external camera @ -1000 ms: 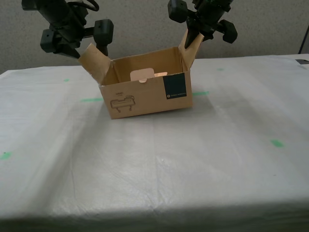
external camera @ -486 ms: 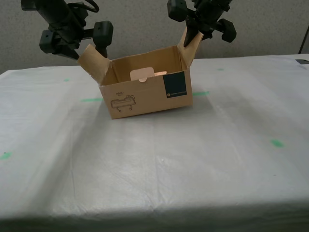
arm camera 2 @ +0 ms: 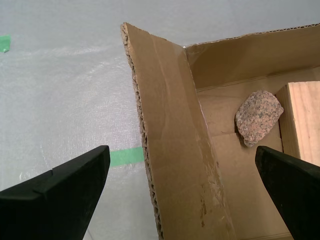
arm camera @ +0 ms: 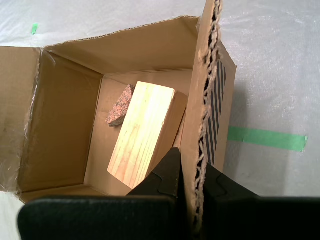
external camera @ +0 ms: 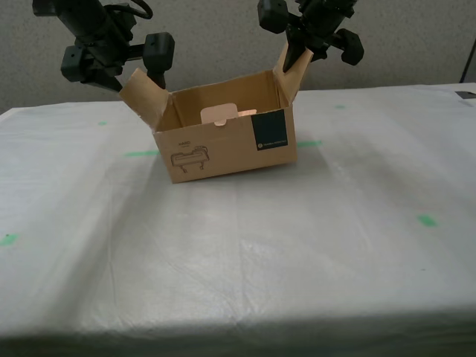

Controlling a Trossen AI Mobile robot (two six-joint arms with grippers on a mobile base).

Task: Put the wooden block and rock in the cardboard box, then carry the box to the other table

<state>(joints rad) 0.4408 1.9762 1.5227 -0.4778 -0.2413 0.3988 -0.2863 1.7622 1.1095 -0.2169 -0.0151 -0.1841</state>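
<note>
The exterior view looks across the other table [external camera: 297,245] toward the cardboard box [external camera: 227,141] at its far side. Both wrist views look steeply down, close above opposite flaps, sharing the box's interior.

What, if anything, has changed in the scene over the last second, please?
Very little. The cardboard box has hardly shifted on the other table. My first gripper stays clamped on one raised flap, my second gripper still stands open around the other. The wooden block and the rock lie inside the box.
</note>
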